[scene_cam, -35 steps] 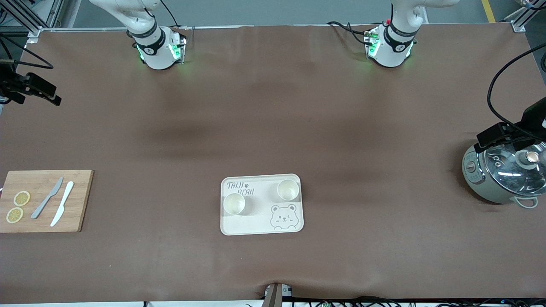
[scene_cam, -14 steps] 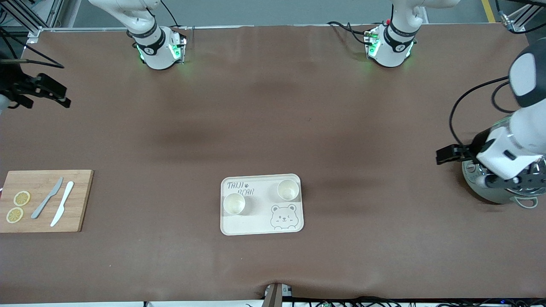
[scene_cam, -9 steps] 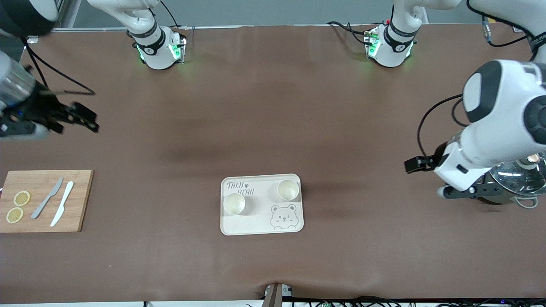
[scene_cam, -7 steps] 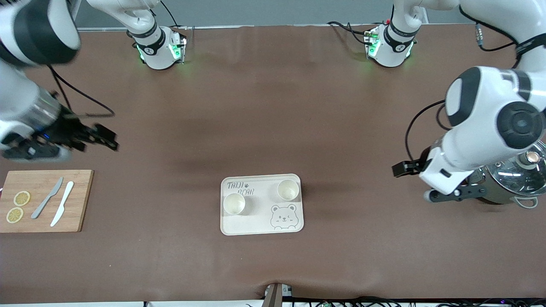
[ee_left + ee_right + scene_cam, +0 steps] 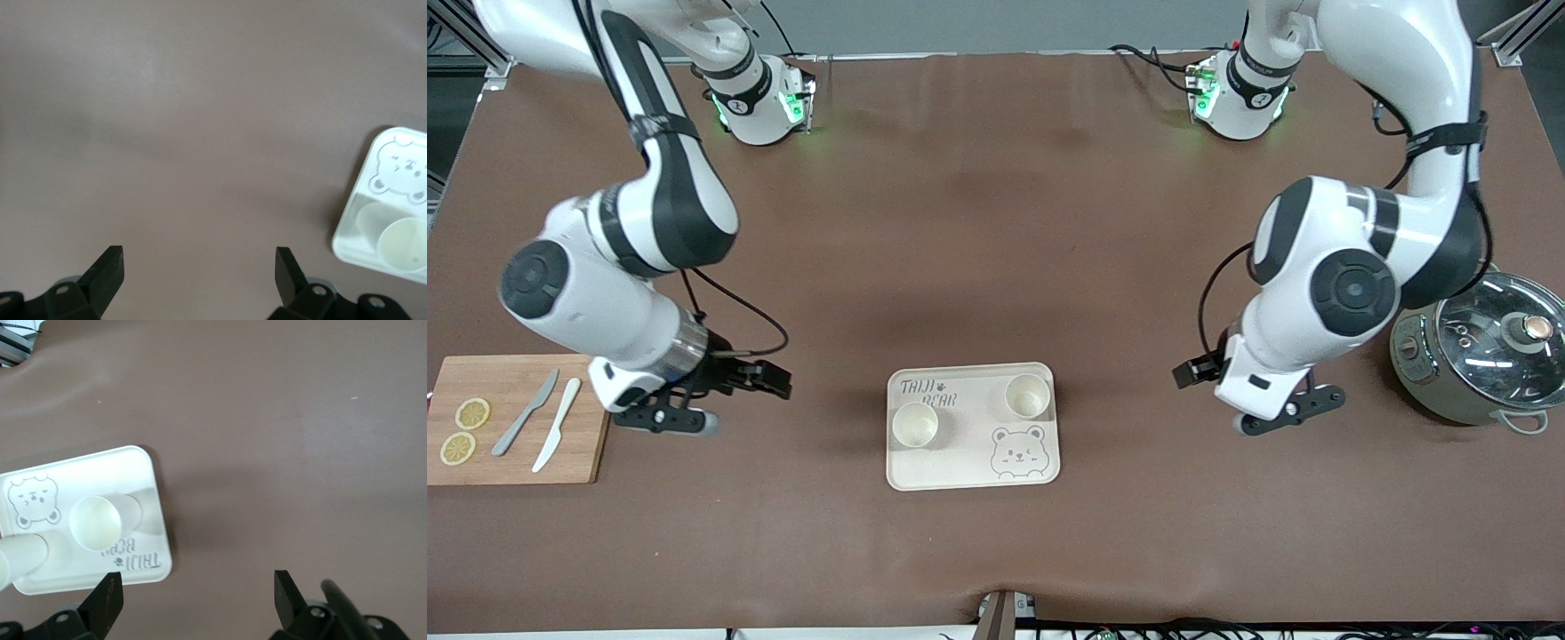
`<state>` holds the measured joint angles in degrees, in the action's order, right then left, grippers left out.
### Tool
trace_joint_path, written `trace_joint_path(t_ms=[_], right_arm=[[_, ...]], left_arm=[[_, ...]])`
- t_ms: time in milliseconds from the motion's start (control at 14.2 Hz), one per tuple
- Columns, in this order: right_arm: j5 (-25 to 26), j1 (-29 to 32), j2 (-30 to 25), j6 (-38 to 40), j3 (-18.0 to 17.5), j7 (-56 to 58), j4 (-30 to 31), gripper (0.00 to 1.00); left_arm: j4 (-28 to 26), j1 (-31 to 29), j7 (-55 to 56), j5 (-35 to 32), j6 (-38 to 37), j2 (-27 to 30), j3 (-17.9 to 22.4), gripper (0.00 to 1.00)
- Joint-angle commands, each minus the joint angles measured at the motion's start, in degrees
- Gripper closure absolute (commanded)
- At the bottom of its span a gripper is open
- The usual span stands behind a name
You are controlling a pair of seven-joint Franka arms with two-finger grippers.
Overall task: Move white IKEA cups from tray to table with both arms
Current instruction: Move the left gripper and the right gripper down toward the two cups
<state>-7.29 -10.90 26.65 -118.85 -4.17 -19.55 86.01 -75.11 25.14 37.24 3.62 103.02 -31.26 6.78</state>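
Two white IKEA cups stand upright on the cream bear-print tray (image 5: 960,476): one (image 5: 915,425) toward the right arm's end, one (image 5: 1027,396) toward the left arm's end. My right gripper (image 5: 665,418) is open and empty over the table between the cutting board and the tray. Its wrist view shows the gripper (image 5: 197,590), the tray (image 5: 150,487) and both cups (image 5: 97,520) (image 5: 20,557). My left gripper (image 5: 1288,411) is open and empty over the table between the tray and the pot. Its wrist view shows the gripper (image 5: 198,263), the tray's corner (image 5: 347,237) and one cup (image 5: 400,243).
A wooden cutting board (image 5: 596,382) with two lemon slices (image 5: 471,413) and two knives (image 5: 556,424) lies at the right arm's end. A grey pot with a glass lid (image 5: 1485,356) stands at the left arm's end. Brown table cloth surrounds the tray.
Both arms have swung in from the table's ends and lowered to either side of the tray. The cups and tray have not moved.
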Motion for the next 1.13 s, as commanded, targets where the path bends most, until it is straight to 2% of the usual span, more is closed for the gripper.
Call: trace_joint_path(t_ms=[0,211,563,1056], right_arm=[[2.45,-2.71,5.51,0.12,0.57,-5.48,-6.28,0.00],[2.63,-4.82,8.59,-5.07,0.65,-7.60,-6.55,0.00],[5.17,-7.11,11.67,-9.02,0.74,-9.71,-6.64,0.00],[5.53,-9.66,15.36,-11.32,0.74,-10.16,-7.17,0.00]], left_arm=[[0.67,1.05,2.31,3.12,4.63,-1.52,-0.01,0.00],[0.67,3.41,3.45,7.45,6.66,-3.80,-0.01,0.00],[0.67,7.29,12.22,8.15,16.58,-8.37,-0.01,0.00],[0.75,11.68,16.54,8.60,22.13,-14.17,0.08,0.00]])
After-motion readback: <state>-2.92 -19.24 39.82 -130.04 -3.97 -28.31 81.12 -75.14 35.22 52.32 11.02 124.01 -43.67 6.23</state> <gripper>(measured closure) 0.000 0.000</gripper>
